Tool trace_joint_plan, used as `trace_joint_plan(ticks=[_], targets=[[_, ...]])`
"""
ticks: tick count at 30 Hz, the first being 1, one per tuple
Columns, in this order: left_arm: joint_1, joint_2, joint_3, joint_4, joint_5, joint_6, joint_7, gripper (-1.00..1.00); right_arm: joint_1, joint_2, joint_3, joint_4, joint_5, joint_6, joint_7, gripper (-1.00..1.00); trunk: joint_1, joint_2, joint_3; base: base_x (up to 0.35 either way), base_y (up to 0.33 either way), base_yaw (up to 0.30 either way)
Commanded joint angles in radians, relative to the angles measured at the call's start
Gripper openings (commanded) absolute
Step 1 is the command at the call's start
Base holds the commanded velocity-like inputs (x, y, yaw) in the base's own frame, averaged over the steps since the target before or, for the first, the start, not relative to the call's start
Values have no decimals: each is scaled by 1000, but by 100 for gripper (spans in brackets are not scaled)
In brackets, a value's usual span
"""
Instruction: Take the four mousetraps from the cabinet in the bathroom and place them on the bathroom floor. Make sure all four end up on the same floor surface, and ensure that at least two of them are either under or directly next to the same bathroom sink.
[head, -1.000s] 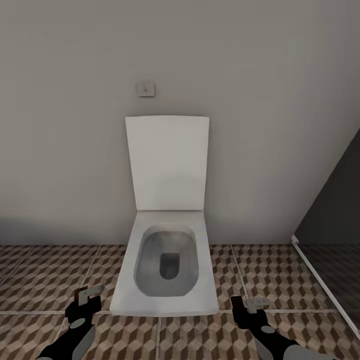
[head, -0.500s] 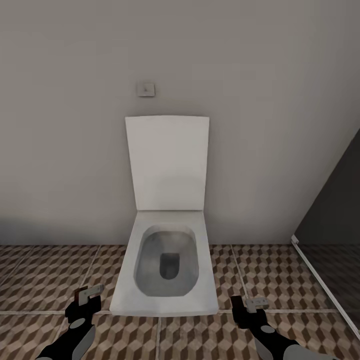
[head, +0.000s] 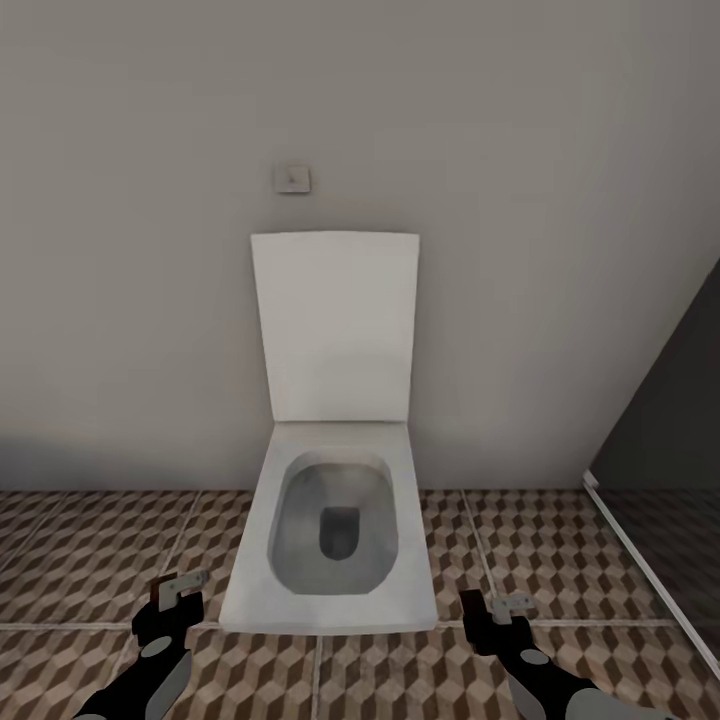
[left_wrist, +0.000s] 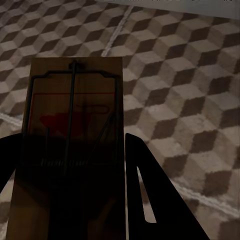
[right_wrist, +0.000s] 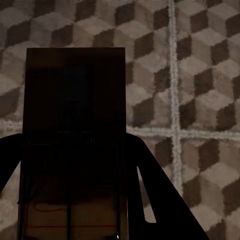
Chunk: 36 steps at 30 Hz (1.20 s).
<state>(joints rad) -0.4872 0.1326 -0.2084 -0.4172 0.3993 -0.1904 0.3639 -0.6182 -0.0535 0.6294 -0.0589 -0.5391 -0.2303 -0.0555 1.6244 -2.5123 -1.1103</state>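
Each of my grippers carries a mousetrap over the bathroom floor (head: 90, 560). My left gripper (head: 170, 600) is shut on a mousetrap (head: 185, 583), seen close in the left wrist view as a brown board (left_wrist: 75, 150) with a dark wire bar and a red mark. My right gripper (head: 495, 620) is shut on another mousetrap (head: 515, 605), a dark wooden board (right_wrist: 75, 140) in the right wrist view. Cube-patterned tiles (left_wrist: 190, 100) lie below both. The cabinet and the bathroom sink are out of view.
A white toilet (head: 335, 530) with its lid raised stands straight ahead against a grey wall, between my two arms. A small flush plate (head: 292, 179) sits on the wall above. A dark glass panel (head: 670, 450) with a pale floor rail closes the right side.
The right gripper has shifted very slightly left and up; everything else stays as it was.
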Motion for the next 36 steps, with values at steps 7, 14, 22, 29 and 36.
trace_joint_plan(ticks=[7,14,22,29,36], targets=[[-1,2,-9,0,7,-4,9,-100,0,0,9,-1,-8,-1,-4,-100,0,0,-1,132,90,0],[-1,0,-9,0,6,-4,12,-100,0,0,9,-1,-8,-1,-4,-100,0,0,-1,22,14,0],[-1,9,-7,0,5,-6,16,-100,0,-7,7,-3,-9,-2,-4,-100,0,0,-1,1,1,0],[-1,9,-7,0,4,-5,18,-100,0,-64,6,-39,-11,-3,-4,-100,1,-1,-12,0,0,0],[-1,11,-6,0,3,-4,19,-100,0,-73,4,-43,-12,-3,-4,-100,4,-3,-39,0,0,0]])
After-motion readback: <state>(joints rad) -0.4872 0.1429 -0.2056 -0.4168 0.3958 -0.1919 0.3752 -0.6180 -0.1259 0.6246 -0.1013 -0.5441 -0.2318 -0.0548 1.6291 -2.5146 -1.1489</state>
